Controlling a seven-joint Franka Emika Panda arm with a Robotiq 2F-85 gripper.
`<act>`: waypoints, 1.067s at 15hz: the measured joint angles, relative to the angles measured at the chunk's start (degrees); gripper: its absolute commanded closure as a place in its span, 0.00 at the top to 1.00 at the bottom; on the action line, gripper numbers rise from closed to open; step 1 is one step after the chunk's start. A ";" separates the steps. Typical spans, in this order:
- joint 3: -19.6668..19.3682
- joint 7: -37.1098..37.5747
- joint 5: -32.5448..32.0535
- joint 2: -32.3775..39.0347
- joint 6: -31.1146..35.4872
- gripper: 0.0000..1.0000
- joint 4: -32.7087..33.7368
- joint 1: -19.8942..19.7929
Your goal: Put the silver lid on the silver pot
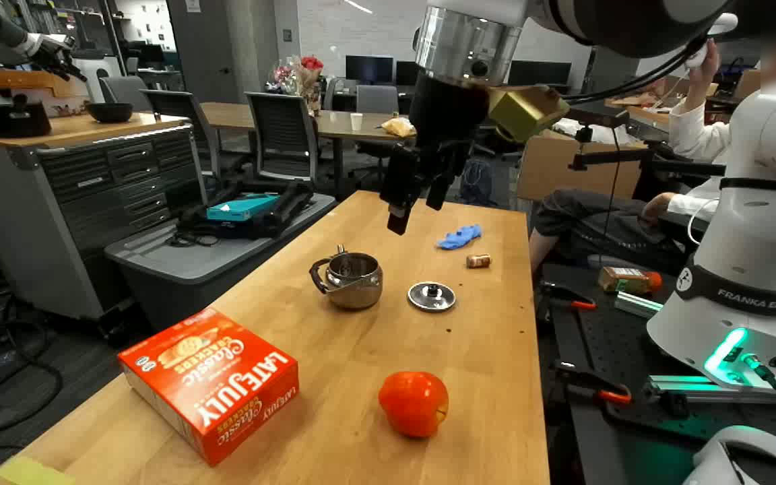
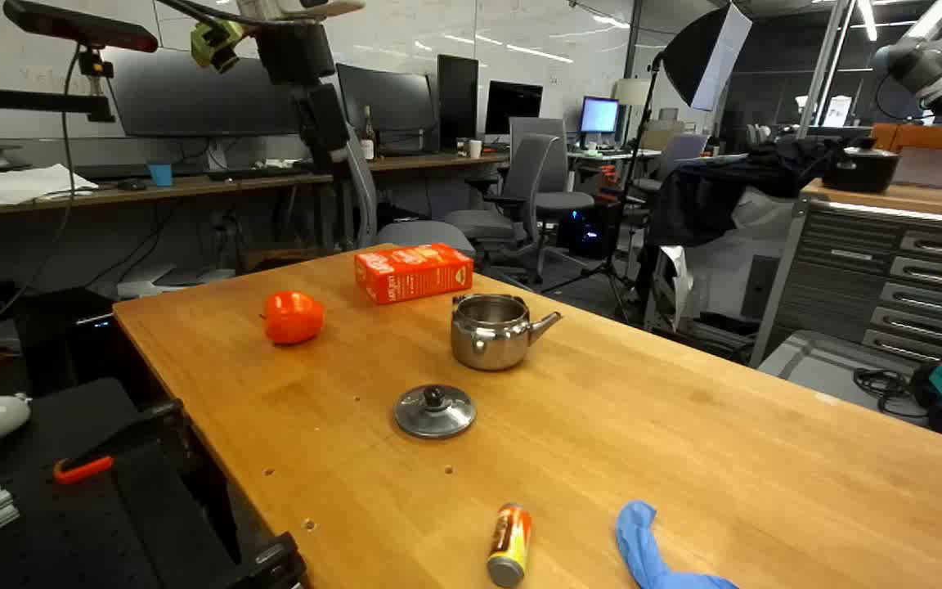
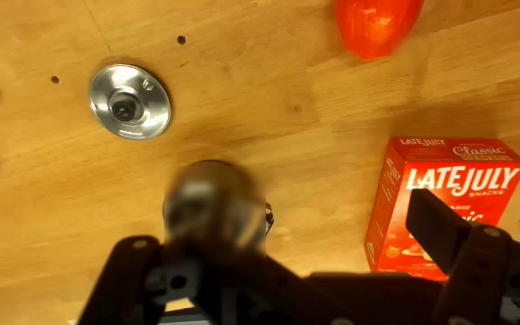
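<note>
squat round silver steel pot: upright, open-topped, on the brown wooden table
flat round silver metal lid: on the table near the pot, apart from it
black two-fingered gripper: spread wide above the table
red cardboard cracker box: near the pot

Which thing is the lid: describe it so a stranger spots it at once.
On the wooden table, find the pot. Beside it, not touching, lies the lid. Unlike any of its neighbours, it is a flat, shiny, round disc with a black central knob.
</note>
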 measured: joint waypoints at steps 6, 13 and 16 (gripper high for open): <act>-3.23 0.00 0.00 0.37 -0.02 1.00 -0.37 2.67; -6.31 -0.03 -3.90 1.17 0.59 1.00 -0.38 3.00; -7.98 -0.52 -6.19 2.22 1.17 1.00 -0.29 2.99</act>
